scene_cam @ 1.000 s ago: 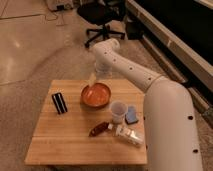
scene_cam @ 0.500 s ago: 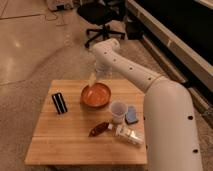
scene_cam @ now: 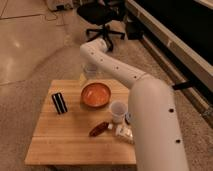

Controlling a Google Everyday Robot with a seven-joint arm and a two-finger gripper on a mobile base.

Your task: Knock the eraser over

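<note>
Small black rectangular eraser w/ two pale stripes (scene_cam: 59, 103) stands upright approx 9 o'clock of the round orange bowl (scene_cam: 96, 95). Gripper (scene_cam: 87, 76) hangs at the bowl's 11 o'clock; can't tell if it's open or holding anything. Risk: a sweep toward the eraser clips the bowl rim, or passes too high & misses.

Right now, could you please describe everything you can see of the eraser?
The eraser is a small black rectangular block with two pale stripes down it. It stands on the wooden table, near the left edge, left of the orange bowl, touching nothing else. The gripper hangs behind the bowl, clear of the eraser.
</note>
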